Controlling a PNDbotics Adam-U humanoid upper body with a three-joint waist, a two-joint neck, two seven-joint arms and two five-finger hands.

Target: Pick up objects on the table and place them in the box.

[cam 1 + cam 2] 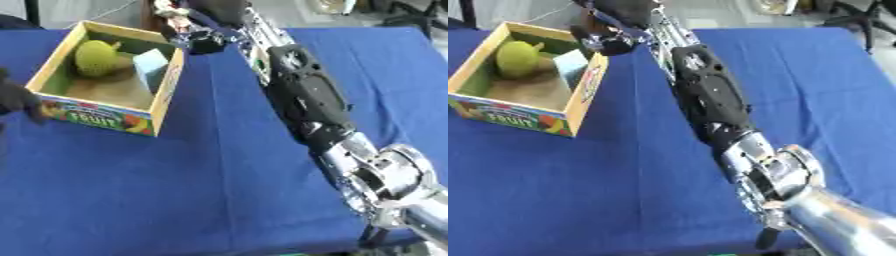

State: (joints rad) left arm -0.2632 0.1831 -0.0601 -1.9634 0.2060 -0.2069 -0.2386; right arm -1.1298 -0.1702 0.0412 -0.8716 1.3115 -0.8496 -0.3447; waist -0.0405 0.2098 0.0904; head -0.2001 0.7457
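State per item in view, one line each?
box: upright, open-topped, on the blue cloth
green fruit: inside box, far left corner
light blue block: inside box, leaning at right wall
right hand: at box's far right corner, fingers curled, contents unclear
left hand: at box's left side, fingers unclear

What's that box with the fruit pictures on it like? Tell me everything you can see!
The box is an open-topped square box, looking like thin wood or card, with tan walls and a bright front panel showing fruit pictures and the word FRUIT. It stands upright on the blue tablecloth, near the table's far left. Inside lie a yellow-green pear-like fruit and a pale blue block leaning against the right wall. The robot's left hand shows dark at its left front corner.
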